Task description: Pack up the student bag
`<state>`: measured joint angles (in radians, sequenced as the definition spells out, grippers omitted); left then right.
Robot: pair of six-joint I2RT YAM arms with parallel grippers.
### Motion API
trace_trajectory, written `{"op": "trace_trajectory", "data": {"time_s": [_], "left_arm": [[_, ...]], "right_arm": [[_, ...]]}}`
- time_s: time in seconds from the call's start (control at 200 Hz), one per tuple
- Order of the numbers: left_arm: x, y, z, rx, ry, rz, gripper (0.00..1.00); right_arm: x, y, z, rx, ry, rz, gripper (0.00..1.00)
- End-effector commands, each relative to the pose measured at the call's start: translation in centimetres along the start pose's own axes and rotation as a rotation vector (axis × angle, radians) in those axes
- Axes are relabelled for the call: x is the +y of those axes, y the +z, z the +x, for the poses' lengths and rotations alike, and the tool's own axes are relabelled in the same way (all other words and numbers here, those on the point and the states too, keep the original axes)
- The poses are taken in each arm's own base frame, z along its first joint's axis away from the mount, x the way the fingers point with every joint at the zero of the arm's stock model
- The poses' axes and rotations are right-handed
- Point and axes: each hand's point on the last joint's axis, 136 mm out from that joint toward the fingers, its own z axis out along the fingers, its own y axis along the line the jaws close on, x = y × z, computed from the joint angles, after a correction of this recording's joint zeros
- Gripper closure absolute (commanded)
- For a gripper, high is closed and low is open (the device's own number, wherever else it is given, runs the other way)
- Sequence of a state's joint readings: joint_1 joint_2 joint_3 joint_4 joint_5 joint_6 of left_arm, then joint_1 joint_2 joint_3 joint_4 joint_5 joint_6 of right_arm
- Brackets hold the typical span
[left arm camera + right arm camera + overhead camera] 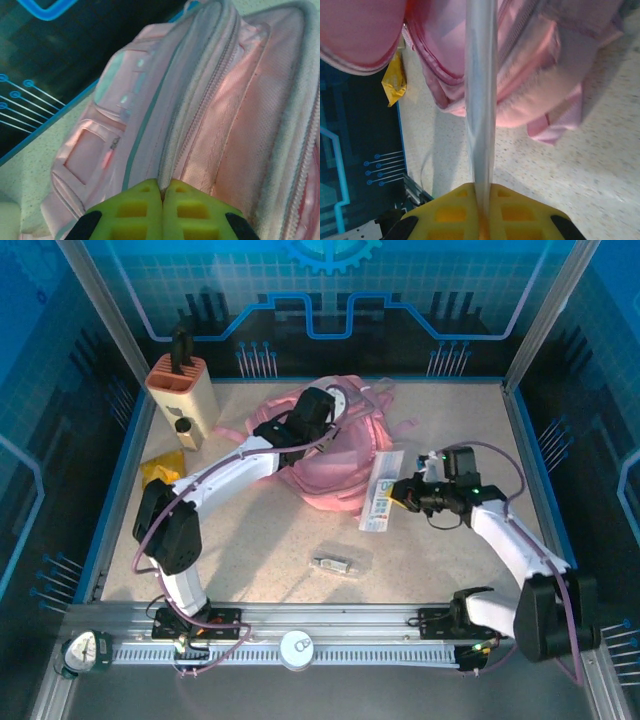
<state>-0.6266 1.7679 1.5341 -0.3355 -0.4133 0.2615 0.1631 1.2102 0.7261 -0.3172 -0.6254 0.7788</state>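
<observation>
The student bag (335, 462), a soft pink backpack, lies at the middle back of the table. My left gripper (325, 408) rests on top of it. In the left wrist view that left gripper (163, 192) is shut on the grey zip edge of the student bag (210, 110), whose compartment gapes to the right. My right gripper (407, 497) is shut on a long flat clear packet (381, 490) just right of the bag. Seen edge-on in the right wrist view, the packet (481, 100) runs up from the right gripper (482, 195) toward the student bag (520, 60).
A beige box-shaped holder (180, 395) with an orange-pink top stands at the back left. A small yellow packet (160, 472) lies beside the left arm. A small clear-wrapped item (333, 564) lies on the table near the front. Blue walls ring the table.
</observation>
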Motion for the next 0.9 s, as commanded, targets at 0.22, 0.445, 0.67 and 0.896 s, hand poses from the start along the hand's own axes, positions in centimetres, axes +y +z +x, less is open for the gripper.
{"op": "trace_trajectory", "data": {"time_s": [0.22,0.445,0.67,0.896], "left_arm": [[1.3,-3.7,-3.6,-0.095,-0.145,0.027,1.00],[1.9,-4.0,-4.1,-0.073,-0.231,0.014,1.00],[1.8,-4.3,-4.0,-0.050,-0.278,0.027,1.00],[1.2,-4.3,-3.6,-0.031,-0.308,0.060,1.00]], "right_arm": [[7.6,8.7,-5.9,0.022,-0.103,-0.119,0.89],[5.8,14.6,-11.4,-0.013,-0.073,-0.019,0.83],[3.8,12.4,-11.6,-0.100,-0.232,0.197,0.46],[0.8,9.8,-6.3,-0.069,-0.232,0.236,0.52]]}}
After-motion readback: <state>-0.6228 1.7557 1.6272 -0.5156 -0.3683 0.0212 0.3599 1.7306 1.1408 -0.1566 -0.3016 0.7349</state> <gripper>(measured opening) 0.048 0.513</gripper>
